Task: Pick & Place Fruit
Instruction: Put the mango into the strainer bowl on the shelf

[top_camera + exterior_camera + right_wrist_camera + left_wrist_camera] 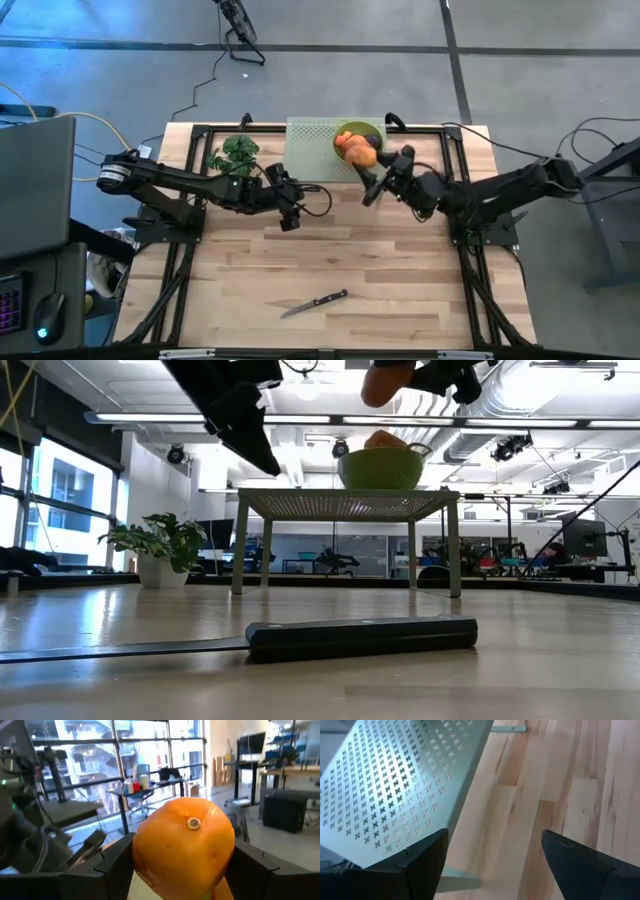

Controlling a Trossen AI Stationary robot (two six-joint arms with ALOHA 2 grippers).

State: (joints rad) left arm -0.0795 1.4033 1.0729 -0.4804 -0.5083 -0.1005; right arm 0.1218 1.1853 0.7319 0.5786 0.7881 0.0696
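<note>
My right gripper [185,856] is shut on a large orange oval fruit [184,842] and holds it high above the table, beside the green bowl [345,128]. In the low view this fruit [388,382] hangs at the top, above the bowl [382,468]. The bowl stands on a perforated green stand [312,145] and holds another orange fruit [349,145] and a dark purple one [373,134]. My left gripper [495,862] is open over bare wood next to the stand's edge [410,785]. It touches nothing. My right gripper pinches the orange fruit by its two opposite sides [142,850], one finger on each. The fingers [112,857] come at it about level. The fruit is lifted clear of the bowl and table, and its small stem button [193,823] faces the wrist camera.
A black-handled knife [315,302] lies on the near part of the table, its handle [360,637] close to the low camera. A green leafy bunch [235,155] sits at the far left, beside the stand. Bare wood stretches between the arms and the knife.
</note>
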